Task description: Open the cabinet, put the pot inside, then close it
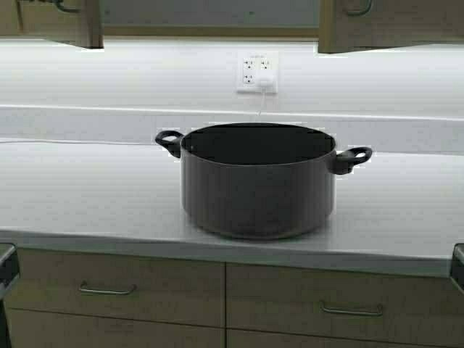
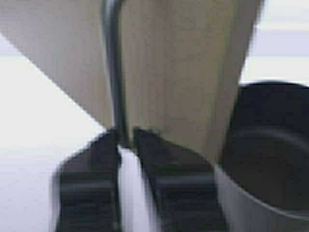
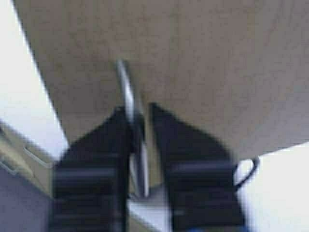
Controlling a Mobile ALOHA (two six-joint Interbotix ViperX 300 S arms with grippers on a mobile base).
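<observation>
Nearest the wrist cameras, each gripper is at a cabinet door handle. The left gripper (image 2: 126,140) has its 2 black fingers (image 2: 96,179) drawn close together around the lower end of a slim metal bar handle (image 2: 113,67) on a tan wood-grain door (image 2: 178,72), clenched on the bar. The right gripper (image 3: 140,125) likewise has its fingers (image 3: 193,174) pinched in on the bar handle (image 3: 129,96) of the other door (image 3: 193,58), the bar running between them.

In the high view, the pot (image 1: 257,181) stands upright on the pale countertop (image 1: 87,196), near its front edge and above the drawer fronts (image 1: 116,283). It is wide, matte dark grey, with 2 small black loop handles at opposite sides of the rim; its inside looks dark and nothing shows in it.

Behind it, a white wall outlet (image 1: 257,72) has a cord hanging down. At the top, the cabinet (image 1: 72,22) shows both doors swung apart, with the pale grey interior between them.
</observation>
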